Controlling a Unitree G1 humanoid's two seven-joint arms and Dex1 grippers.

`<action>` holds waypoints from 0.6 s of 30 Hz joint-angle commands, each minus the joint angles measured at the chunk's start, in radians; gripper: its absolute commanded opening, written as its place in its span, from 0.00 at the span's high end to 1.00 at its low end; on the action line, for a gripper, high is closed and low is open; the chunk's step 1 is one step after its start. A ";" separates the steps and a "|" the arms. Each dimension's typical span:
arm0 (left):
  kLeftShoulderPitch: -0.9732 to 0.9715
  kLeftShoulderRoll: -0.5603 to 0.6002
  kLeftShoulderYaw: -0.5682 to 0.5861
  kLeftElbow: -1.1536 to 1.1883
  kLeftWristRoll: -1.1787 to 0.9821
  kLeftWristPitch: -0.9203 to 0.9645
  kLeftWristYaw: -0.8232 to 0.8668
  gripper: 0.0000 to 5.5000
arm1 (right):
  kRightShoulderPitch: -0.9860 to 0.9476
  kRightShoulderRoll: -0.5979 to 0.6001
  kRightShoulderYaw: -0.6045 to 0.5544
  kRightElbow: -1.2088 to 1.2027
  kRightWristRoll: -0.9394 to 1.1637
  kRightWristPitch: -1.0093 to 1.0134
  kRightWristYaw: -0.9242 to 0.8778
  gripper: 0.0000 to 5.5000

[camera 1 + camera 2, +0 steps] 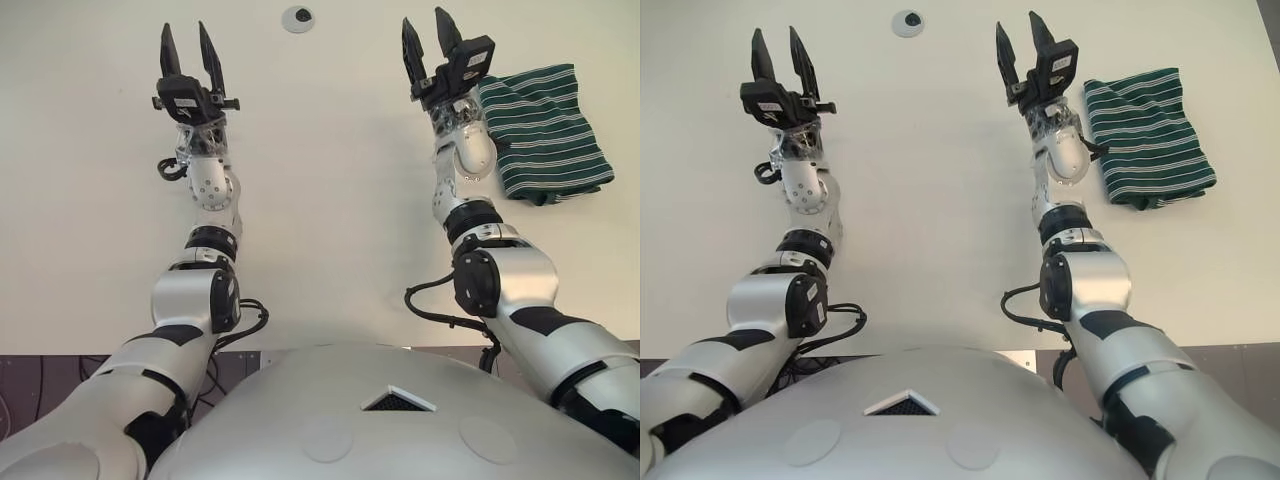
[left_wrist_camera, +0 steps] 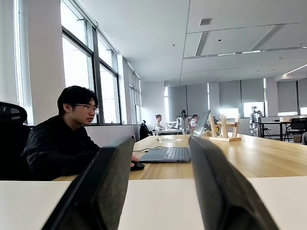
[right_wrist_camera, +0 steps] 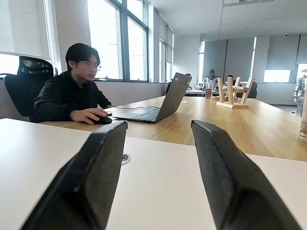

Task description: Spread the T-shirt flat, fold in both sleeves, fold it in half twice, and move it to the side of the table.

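The T-shirt (image 1: 543, 130), green with thin white stripes, lies folded into a small rectangle at the right side of the white table (image 1: 330, 180). My right gripper (image 1: 423, 37) is raised just left of the shirt, open, fingers pointing away from me, holding nothing. My left gripper (image 1: 186, 50) hovers over the left part of the table, also open with nothing between its fingers (image 2: 103, 191). In the right wrist view the two dark fingers (image 3: 91, 177) stand well apart over the bare tabletop.
A small round grey cable port (image 1: 297, 18) sits in the table at the far middle. The table's near edge (image 1: 330, 345) runs just in front of my body. Beyond the table stands a wooden desk (image 3: 230, 124) with a laptop.
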 commanded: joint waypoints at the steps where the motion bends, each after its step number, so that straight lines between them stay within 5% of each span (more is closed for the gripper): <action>1: 0.050 -0.007 0.000 -0.029 0.020 -0.083 0.021 0.63 | 0.047 0.054 -0.020 -0.066 0.077 -0.061 0.093 0.55; 18: 0.160 -0.049 -0.023 -0.022 0.119 -0.140 0.091 0.63 | 0.145 0.101 -0.028 -0.039 0.056 -0.304 0.048 0.55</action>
